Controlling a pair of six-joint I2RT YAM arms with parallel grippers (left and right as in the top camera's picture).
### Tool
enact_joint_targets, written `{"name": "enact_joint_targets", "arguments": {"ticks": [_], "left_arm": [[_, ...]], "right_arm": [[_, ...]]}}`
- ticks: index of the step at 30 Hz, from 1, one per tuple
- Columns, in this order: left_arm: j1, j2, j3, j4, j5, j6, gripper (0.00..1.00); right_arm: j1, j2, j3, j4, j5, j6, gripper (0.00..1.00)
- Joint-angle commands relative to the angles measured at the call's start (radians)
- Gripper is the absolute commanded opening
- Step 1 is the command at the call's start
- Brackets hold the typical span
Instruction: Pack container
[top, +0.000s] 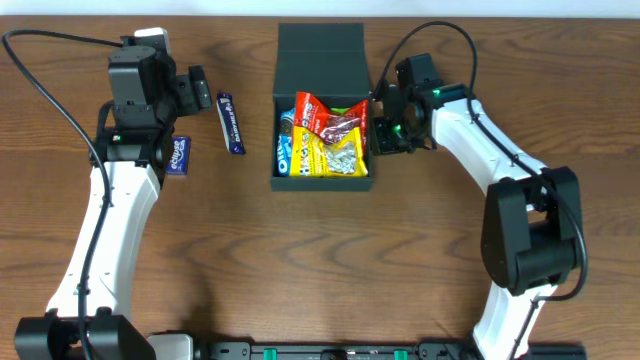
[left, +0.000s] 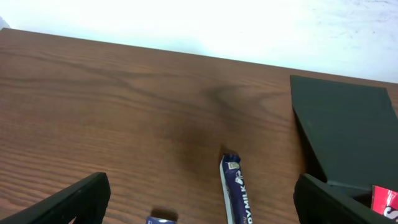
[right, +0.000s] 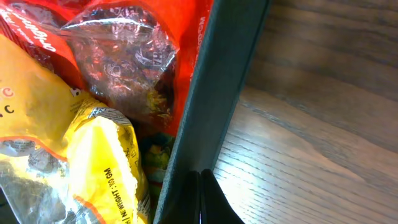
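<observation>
Wood-grain table (top: 300, 260) bears matte square container (top: 320, 45).

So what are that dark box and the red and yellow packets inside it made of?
The container looks like rigid card or board: matte, with flat walls and no glare. The red packet and yellow packet look like glossy plastic film, crinkled, with bright highlights and partly see-through.
</observation>
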Motion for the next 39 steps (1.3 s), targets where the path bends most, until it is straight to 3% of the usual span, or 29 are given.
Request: {"name": "enact_joint_targets", "arguments": {"ticks": [1,15,21,31,33,34,36,37,39], "left_arm": [[0.008,-0.018,0.019,-0.001,-0.017,0.021,0.95],[0.029,0.029,0.019,-0.091,-0.014,0.074,0.95],[0.024,0.126,0.019,-0.090,0.170,0.074,0.95],[-0.014,0.307,0.019,-0.080,0.188,0.073,0.96],[-0.026,0.336,0.019,-0.061,0.200,0.068,1.00],[-0.032,0.347,0.019,-0.051,0.200,0.062,0.95],[-0.048,0.377,0.019,-0.020,0.197,0.047,0.94],[-0.053,0.389,0.019,-0.006,0.191,0.033,0.92],[-0.058,0.407,0.019,0.012,0.182,-0.001,0.88]], "right_arm": [[0.016,0.007,-0.006,0.008,-0.042,0.010,0.01],[-0.072,-0.047,0.011,0.007,0.034,0.010,0.01],[-0.109,-0.132,0.012,0.076,0.033,0.011,0.02],[-0.116,-0.254,0.012,0.164,0.007,0.013,0.02],[-0.116,-0.259,0.012,0.171,-0.001,0.013,0.10],[-0.116,-0.259,0.012,0.172,-0.002,0.013,0.15],[-0.116,-0.259,0.012,0.172,-0.019,0.013,0.39],[-0.116,-0.259,0.012,0.173,-0.024,0.013,0.44],[-0.116,-0.259,0.012,0.173,-0.023,0.013,0.46]]}}
